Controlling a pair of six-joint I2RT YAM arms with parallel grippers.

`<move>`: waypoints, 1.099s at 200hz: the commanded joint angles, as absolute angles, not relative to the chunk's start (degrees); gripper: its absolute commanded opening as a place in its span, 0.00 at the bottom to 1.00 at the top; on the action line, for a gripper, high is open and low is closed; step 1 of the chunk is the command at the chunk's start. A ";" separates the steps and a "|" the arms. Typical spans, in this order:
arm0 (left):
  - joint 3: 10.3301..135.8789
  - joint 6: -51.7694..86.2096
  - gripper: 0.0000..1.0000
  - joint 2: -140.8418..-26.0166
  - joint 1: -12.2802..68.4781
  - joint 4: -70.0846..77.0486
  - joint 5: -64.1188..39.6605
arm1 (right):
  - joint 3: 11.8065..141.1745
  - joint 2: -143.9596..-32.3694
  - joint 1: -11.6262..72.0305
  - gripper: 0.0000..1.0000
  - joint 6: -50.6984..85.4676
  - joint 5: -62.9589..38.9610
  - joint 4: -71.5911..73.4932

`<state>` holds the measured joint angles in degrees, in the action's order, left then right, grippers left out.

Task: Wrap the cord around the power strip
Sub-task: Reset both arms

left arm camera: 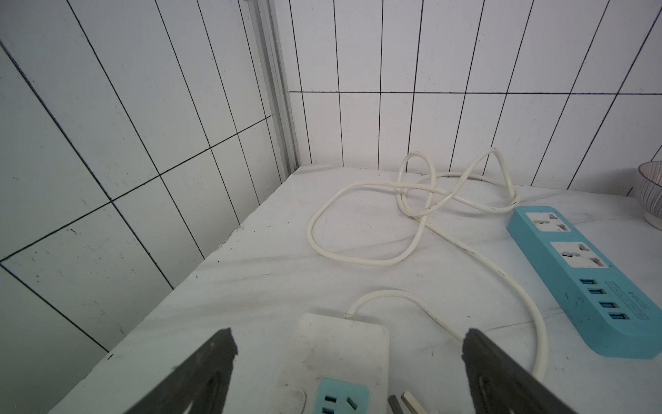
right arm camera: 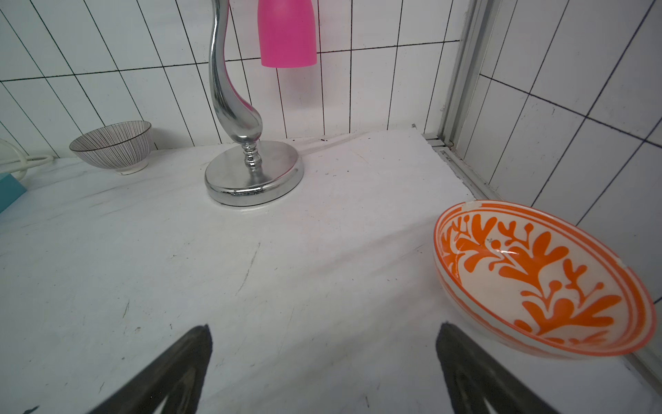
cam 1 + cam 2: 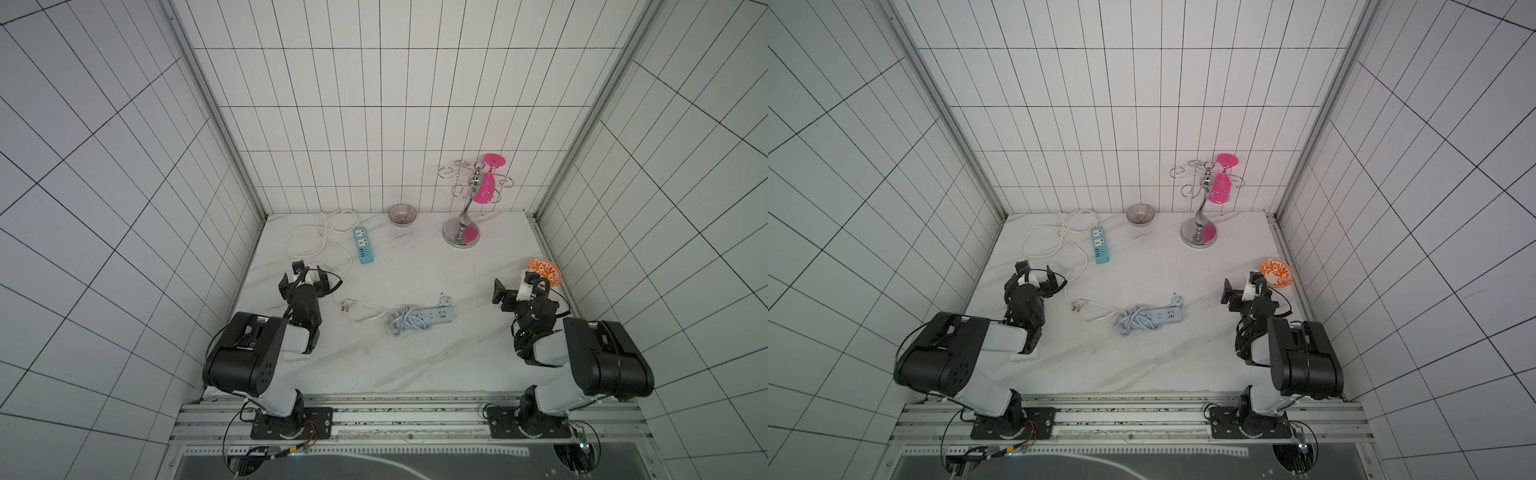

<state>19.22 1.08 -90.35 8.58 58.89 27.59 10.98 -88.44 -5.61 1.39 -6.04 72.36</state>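
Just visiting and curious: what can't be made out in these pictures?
- The cord: too small in both top views to tell whether it is wound around the power strip or only heaped at its end; neither wrist view shows it.
- White strip: cut off by the left wrist picture's edge; the left arm hides most of it in both top views.
- Pink glass: cut off by the right wrist picture's edge.

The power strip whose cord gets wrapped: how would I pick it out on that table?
Start at the white marble table and look at its open middle. There lies a slim pale grey-blue power strip, its matching cord bunched at one end. The turquoise strip by the back wall is shorter and has a cream cable.
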 commanded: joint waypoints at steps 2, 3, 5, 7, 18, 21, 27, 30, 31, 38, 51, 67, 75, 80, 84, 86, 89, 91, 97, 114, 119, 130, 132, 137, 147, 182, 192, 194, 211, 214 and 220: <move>19.60 1.26 0.98 -90.35 8.64 59.07 28.47 | 14.69 -88.77 -4.95 0.99 -0.17 -5.19 72.07; 19.64 1.25 0.98 -90.35 8.67 59.07 28.47 | 14.68 -88.77 -4.94 0.99 -0.22 -5.23 72.07; 19.61 1.30 0.98 -90.35 8.72 59.04 28.45 | 14.68 -88.77 -4.93 0.99 -0.25 -5.20 72.03; 19.65 1.23 0.98 -90.35 8.64 59.06 28.45 | 14.74 -88.77 -4.92 0.99 -0.26 -5.19 71.99; 19.69 1.24 0.98 -90.35 8.70 59.06 28.47 | 14.85 -88.78 -4.75 0.99 -0.40 -5.01 71.75; 19.69 1.29 0.98 -90.35 8.70 59.04 28.43 | 14.85 -88.80 -4.70 0.99 -0.43 -4.97 71.77; 19.69 1.23 0.98 -90.35 8.64 59.06 28.40 | 14.85 -88.85 -4.68 0.99 -0.44 -4.85 71.78; 19.63 1.25 0.98 -90.33 8.68 59.06 28.41 | 14.88 -88.78 -4.67 0.99 -0.44 -4.88 71.75; 19.62 1.29 0.98 -90.34 8.65 59.06 28.44 | 14.86 -88.77 -4.67 0.99 -0.44 -4.86 71.73; 19.69 1.31 0.98 -90.35 8.70 59.06 28.45 | 14.85 -88.77 -4.60 0.99 -0.51 -4.84 71.72; 19.68 1.27 0.98 -90.35 8.70 59.05 28.44 | 14.92 -88.84 -4.64 0.99 -0.53 -4.75 71.65; 19.68 1.25 0.98 -90.35 8.74 59.06 28.43 | 14.99 -88.86 -4.49 0.99 -0.62 -4.66 71.61; 19.61 1.26 0.98 -90.35 8.70 59.06 28.43 | 15.03 -88.86 -4.49 0.99 -0.66 -4.67 71.46; 19.62 1.25 0.98 -90.31 8.70 59.06 28.43 | 15.10 -88.86 -4.36 0.99 -0.68 -4.59 71.43; 19.67 1.30 0.98 -90.34 8.70 59.00 28.45 | 15.12 -88.86 -4.32 0.99 -0.70 -4.49 71.33; 19.68 1.25 0.98 -90.35 8.70 59.05 28.43 | 15.14 -88.86 -4.31 0.99 -0.70 -4.51 71.29; 19.64 1.27 0.98 -90.35 8.66 59.05 28.46 | 15.12 -88.86 -4.31 0.99 -0.70 -4.44 71.31; 19.65 1.35 0.98 -90.35 8.65 59.06 28.43 | 15.12 -88.86 -4.31 0.99 -0.70 -4.41 71.29; 19.68 1.31 0.98 -90.35 8.65 59.02 28.43 | 15.11 -88.86 -4.32 0.99 -0.70 -4.40 71.27; 19.69 1.28 0.98 -90.35 8.71 58.99 28.47 | 15.20 -88.86 -4.31 0.99 -0.70 -4.35 71.27; 19.69 1.22 0.98 -90.35 8.73 59.04 28.47 | 15.21 -88.88 -4.31 0.99 -0.71 -4.35 71.22; 19.68 1.29 0.98 -90.35 8.74 59.00 28.47 | 15.21 -88.86 -4.31 0.99 -0.70 -4.38 71.25; 19.68 1.29 0.98 -90.35 8.71 59.05 28.45 | 15.21 -88.86 -4.31 0.99 -0.70 -4.33 71.23; 19.69 1.30 0.98 -90.35 8.69 58.99 28.40 | 15.22 -88.86 -4.31 0.99 -0.70 -4.36 71.20; 19.62 1.29 0.98 -90.35 8.64 58.98 28.45 | 15.21 -88.86 -4.29 0.99 -0.70 -4.36 71.23; 19.64 1.34 0.98 -90.35 8.70 58.98 28.48 | 15.21 -88.94 -4.22 0.99 -0.79 -4.25 71.11; 19.69 1.28 0.98 -90.35 8.70 58.98 28.45 | 15.42 -89.01 -4.16 0.99 -0.86 -4.14 70.87; 19.69 1.24 0.98 -90.35 8.70 58.97 28.40 | 15.50 -89.03 -4.07 0.99 -0.92 -4.07 70.80; 19.69 1.32 0.98 -90.35 8.71 58.99 28.47 | 15.77 -89.24 -3.61 0.99 -1.14 -3.34 70.65; 19.64 1.24 0.98 -90.35 8.70 58.99 28.48 | 15.74 -89.21 -3.67 0.99 -1.14 -3.34 70.59; 19.64 1.26 0.98 -90.35 8.70 59.02 28.48 | 15.73 -89.21 -3.61 0.99 -1.14 -3.34 70.53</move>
